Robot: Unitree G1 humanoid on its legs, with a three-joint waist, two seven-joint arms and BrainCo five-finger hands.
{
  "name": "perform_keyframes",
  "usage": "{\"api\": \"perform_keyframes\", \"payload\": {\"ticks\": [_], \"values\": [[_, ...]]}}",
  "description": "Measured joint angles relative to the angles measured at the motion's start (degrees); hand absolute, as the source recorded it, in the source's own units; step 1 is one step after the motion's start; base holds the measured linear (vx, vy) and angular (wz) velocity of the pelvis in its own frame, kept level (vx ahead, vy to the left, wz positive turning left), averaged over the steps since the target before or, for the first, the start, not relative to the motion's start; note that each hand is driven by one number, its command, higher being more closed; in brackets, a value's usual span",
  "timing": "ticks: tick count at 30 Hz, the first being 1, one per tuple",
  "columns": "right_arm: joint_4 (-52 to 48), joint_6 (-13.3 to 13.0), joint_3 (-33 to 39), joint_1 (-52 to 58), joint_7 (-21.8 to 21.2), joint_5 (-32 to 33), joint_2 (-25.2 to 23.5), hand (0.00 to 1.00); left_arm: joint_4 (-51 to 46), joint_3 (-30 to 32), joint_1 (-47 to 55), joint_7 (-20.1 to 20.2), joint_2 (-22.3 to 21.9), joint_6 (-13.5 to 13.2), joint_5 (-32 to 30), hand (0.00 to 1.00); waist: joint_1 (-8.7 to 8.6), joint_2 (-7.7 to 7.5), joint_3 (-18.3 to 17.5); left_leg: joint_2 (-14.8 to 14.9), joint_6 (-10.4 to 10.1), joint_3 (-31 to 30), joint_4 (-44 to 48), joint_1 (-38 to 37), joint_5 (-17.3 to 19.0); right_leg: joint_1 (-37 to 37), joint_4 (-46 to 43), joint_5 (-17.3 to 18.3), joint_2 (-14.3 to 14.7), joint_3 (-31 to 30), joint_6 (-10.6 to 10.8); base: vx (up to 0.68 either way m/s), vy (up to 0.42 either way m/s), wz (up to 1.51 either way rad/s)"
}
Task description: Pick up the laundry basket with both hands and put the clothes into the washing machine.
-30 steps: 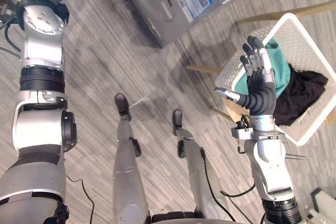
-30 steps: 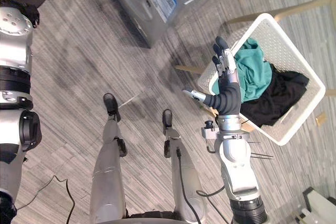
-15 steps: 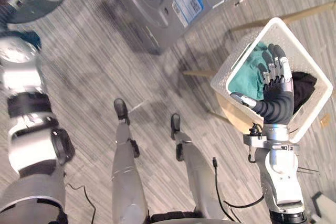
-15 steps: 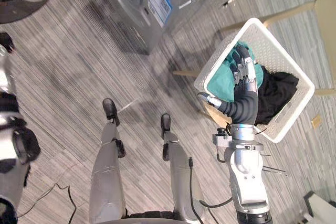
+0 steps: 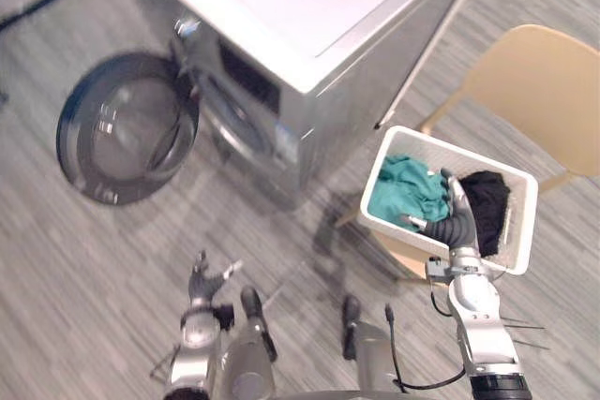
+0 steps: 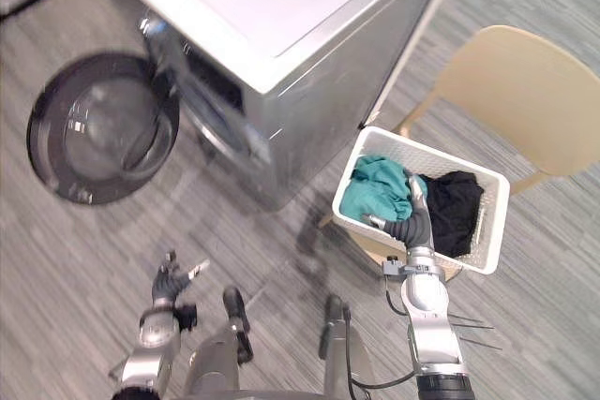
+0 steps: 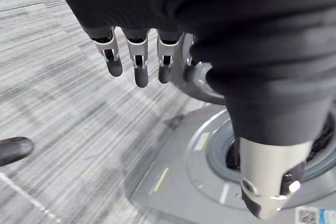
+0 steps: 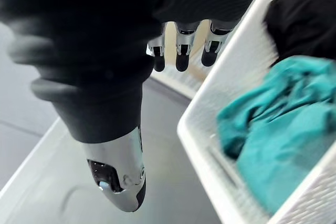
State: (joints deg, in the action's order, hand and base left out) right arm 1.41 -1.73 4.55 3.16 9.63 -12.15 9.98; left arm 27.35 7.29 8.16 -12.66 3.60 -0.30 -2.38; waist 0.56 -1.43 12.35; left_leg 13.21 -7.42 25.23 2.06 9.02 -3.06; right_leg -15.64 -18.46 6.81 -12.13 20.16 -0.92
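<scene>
the white laundry basket (image 5: 469,158) is being supported by a tan chair (image 5: 539,91) just beside the washing machine (image 5: 309,7), whose round door (image 5: 122,138) is being seen wide open. a teal cloth (image 5: 405,192) and a black cloth (image 5: 487,201) are being held inside the basket. the right hand (image 5: 457,222) is being held over the near rim, fingers straight and grasping nothing. the left hand (image 5: 200,280) is being held low over the floor, fingers released.
</scene>
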Motion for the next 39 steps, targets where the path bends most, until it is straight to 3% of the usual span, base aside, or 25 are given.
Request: {"api": "perform_keyframes", "payload": {"ticks": [1, 3, 5, 6, 7, 8, 9, 10, 12, 13, 14, 15, 16, 17, 18, 20, 22, 26, 32, 35, 36, 39], "values": [[1.1, 0.4, 0.1, 0.6, -0.1, -0.8, 0.0, 0.0, 3.4, 0.1, 0.3, 0.6, 0.1, 0.0, -0.1, 0.0, 0.02, 0.82, -1.3, 1.2, -1.2, 0.6, 0.2, -1.8, 0.5, 1.4, 0.8, -1.0, 0.9, 1.9, 1.8, 0.19, -0.161, -1.02], [1.7, 0.4, 0.1, 0.7, -0.1, -2.0, 0.1, 0.0, 7.3, 0.1, 1.2, 1.6, 0.3, -0.1, -0.8, 0.0, 0.13, 1.84, -2.1, 3.7, -2.6, 3.5, 1.8, -5.2, 1.5, 3.3, 1.4, -0.7, 3.5, -0.5, 2.8, 0.17, -0.144, -1.0], [1.7, 0.4, 0.1, 1.7, -0.1, -2.0, -0.2, 0.0, 10.6, 0.0, 1.7, 2.7, 0.2, -0.1, -2.5, 0.0, -0.19, 1.52, -2.7, 7.6, -4.7, 3.6, 12.2, -4.9, 3.0, 4.9, 1.5, 2.4, 4.8, -2.8, 3.5, 0.12, -0.204, -0.89], [1.7, 0.4, -0.1, 2.9, 0.0, -2.0, 0.0, 0.0, 12.1, -0.1, 1.9, 2.7, -0.2, -0.1, -3.0, 0.0, 0.0, 1.26, -2.9, 10.4, -4.2, 0.9, 23.1, -2.2, 2.7, 6.3, 1.6, 2.8, 5.6, -4.7, 2.8, 0.16, -0.257, -0.83], [1.7, 0.4, -0.1, 3.3, 0.0, -2.0, 0.3, 0.0, 13.0, -0.1, 2.0, 2.7, -0.5, -0.2, -3.1, 0.0, 0.11, 1.62, -3.1, 11.6, -3.0, -1.8, 28.3, -0.5, 1.8, 7.1, 1.6, 3.0, 6.2, -5.7, 2.5, 0.2, -0.117, -0.95], [1.8, 0.4, -0.6, 3.6, 0.1, -2.0, 1.4, 0.0, 15.0, -0.1, 2.0, 2.8, -1.1, -0.3, -2.8, 0.0, 0.17, 1.73, -3.2, 12.2, -2.1, -8.3, 37.4, 3.7, 0.8, 8.5, 2.1, 2.7, 6.8, -8.3, 2.1, 0.28, -0.007, -1.0], [2.2, 0.4, -0.9, 3.2, 0.2, -2.1, 2.0, 0.0, 15.7, -0.4, 1.6, 2.7, -1.0, -0.4, -3.1, 0.0, 0.22, 2.57, -3.7, 10.6, -2.9, -12.0, 43.5, 6.7, 5.1, 9.1, 3.0, 2.2, 7.2, -10.4, 1.8, 0.25, 0.083, -1.04], [2.7, 0.4, -1.0, 2.7, 0.1, -2.1, 2.4, 0.0, 16.1, -0.4, 1.3, 2.7, -0.7, -0.5, -3.1, 0.0, 0.24, 2.59, -3.6, 9.4, -2.3, -12.9, 44.9, 7.6, 7.6, 9.6, 3.5, 1.7, 7.2, -11.5, 1.7, 0.24, 0.108, -0.98], [5.5, 0.3, -2.4, 1.1, -0.3, -3.4, 3.8, 0.0, 17.6, -0.4, 1.4, 2.7, 0.5, -1.5, -3.1, 0.0, 0.58, 2.38, -3.5, 3.9, 0.4, -14.8, 39.2, 8.2, 12.7, 12.0, 6.4, 0.3, 7.0, -15.2, 2.1, 0.21, 0.11, -0.92], [6.5, 0.3, -3.3, 0.3, -0.7, -3.9, 4.2, 0.0, 18.0, -0.6, 1.4, 2.7, 0.8, -1.5, -3.1, 0.0, 0.58, 2.38, -3.5, 2.7, 0.7, -15.6, 35.8, 8.1, 12.9, 12.3, 6.8, 0.0, 6.9, -15.8, 2.4, 0.17, 0.183, -0.83], [9.1, 0.3, -5.2, -1.6, -1.6, -4.6, 5.5, 0.0, 19.0, -1.1, 1.4, 2.7, 1.2, -1.6, -3.1, 0.0, 0.58, 2.74, -3.6, 0.1, 0.5, -18.8, 26.1, 7.4, 12.5, 12.3, 6.7, -0.2, 6.7, -17.0, 2.9, 0.15, 0.268, -0.82], [11.0, 0.2, -7.5, -3.5, -2.4, -5.4, 8.0, 0.0, 20.0, -2.2, 1.5, 2.8, 1.0, -1.6, -3.1, 0.0, 0.75, 4.82, -3.8, -1.4, -1.0, -22.1, 16.3, 5.9, 7.8, 12.4, 6.8, -0.5, 7.5, -17.4, 4.1, 0.14, 0.304, -0.84], [12.3, -0.1, -8.7, -4.5, -2.6, -5.9, 8.7, 0.0, 20.7, -2.8, 1.2, 2.9, 1.3, -1.7, -3.2, 0.0, 1.03, 4.76, -3.3, -1.7, 0.7, -22.7, 15.9, 5.8, 5.9, 12.7, 7.1, -0.3, 7.6, -18.0, 5.0, 0.12, 0.282, -0.62], [13.5, -0.3, -10.4, -5.4, -3.5, -6.7, 8.7, 0.0, 21.8, -3.2, 0.0, 3.3, 2.4, -2.0, -3.4, 0.0, 1.42, 3.21, -2.9, -3.9, 0.9, -22.0, 15.2, 5.4, 5.6, 13.3, 9.0, -1.3, 5.8, -18.2, 6.8, 0.11, 0.234, -0.16], [13.6, -0.4, -11.2, -5.9, -4.4, -7.2, 8.9, 0.0, 22.4, -3.4, -0.9, 3.9, 3.8, -2.4, -3.8, 0.0, 1.4, 2.45, -2.4, -5.7, 1.5, -22.0, 13.8, 5.3, 5.2, 13.5, 10.9, -1.5, 3.7, -17.2, 7.2, 0.09, 0.192, 0.08], [15.4, -0.8, -13.0, -8.3, -4.9, -8.8, 10.1, 0.0, 22.9, -4.6, -1.4, 3.9, 4.4, -2.5, -4.1, 0.0, 1.52, 1.76, -2.3, -7.9, 2.7, -21.8, 12.1, 5.3, 4.6, 13.3, 11.7, -1.8, 1.7, -16.9, 7.7, 0.05, 0.158, 0.23], [19.3, -1.1, -16.3, -13.4, -5.0, -9.9, 11.9, 0.0, 23.0, -5.2, -1.8, 3.9, 4.6, -2.5, -4.0, 0.0, 1.87, 2.37, -1.1, -9.6, 3.6, -21.6, 10.5, 6.1, 4.0, 11.7, 11.6, -1.6, 0.4, -16.7, 8.0, -0.03, 0.137, 0.14], [31.2, -1.5, -20.4, -26.9, -4.7, -13.0, 13.1, 0.0, 23.1, -5.5, -5.1, 3.8, 4.0, -2.7, -3.8, 0.0, 2.64, 4.72, 4.0, -10.3, 4.1, -23.0, 5.9, 11.8, -0.9, 4.8, 10.6, -3.0, 0.2, -15.3, 9.6, -0.08, 0.045, 0.19], [47.2, 1.0, -21.5, -41.6, -2.2, -16.7, 15.7, 0.0, 22.4, -5.4, -10.1, 2.3, 4.5, -3.7, -2.2, 0.0, 5.36, 5.01, 12.5, -10.2, 4.4, -25.2, -2.0, 14.3, -7.6, -0.4, 10.2, -4.3, 0.8, -13.4, 9.0, -0.04, -0.014, 0.16], [51.9, 1.9, -23.4, -46.9, 0.1, -18.0, 16.7, 0.0, 22.5, -5.4, -13.0, 0.8, 5.2, -4.2, -1.5, 0.0, 6.57, 5.13, 13.3, -10.2, 4.4, -25.7, -4.1, 16.9, -9.0, -4.3, 9.4, -4.4, 0.8, -13.3, 8.9, 0.0, -0.002, 0.01], [52.4, 2.2, -23.9, -48.7, 1.6, -18.5, 16.6, 1.0, 22.5, -5.4, -14.3, -0.2, 5.3, -4.3, -0.6, 0.0, 6.54, 5.15, 13.3, -10.2, 4.2, -26.0, -4.5, 18.2, -9.2, -5.8, 9.1, -4.4, 0.9, -13.0, 8.9, 0.01, -0.006, 0.06], [51.8, 2.6, -24.3, -52.2, 4.6, -19.0, 17.4, 1.0, 22.1, -4.6, -18.3, -1.4, 4.5, -4.8, 1.3, 0.0, 6.65, 5.19, 13.3, -9.5, 3.7, -26.7, -5.6, 21.2, -10.1, -9.4, 7.7, -4.2, 1.1, -12.4, 8.8, 0.0, -0.021, 0.08]]}}
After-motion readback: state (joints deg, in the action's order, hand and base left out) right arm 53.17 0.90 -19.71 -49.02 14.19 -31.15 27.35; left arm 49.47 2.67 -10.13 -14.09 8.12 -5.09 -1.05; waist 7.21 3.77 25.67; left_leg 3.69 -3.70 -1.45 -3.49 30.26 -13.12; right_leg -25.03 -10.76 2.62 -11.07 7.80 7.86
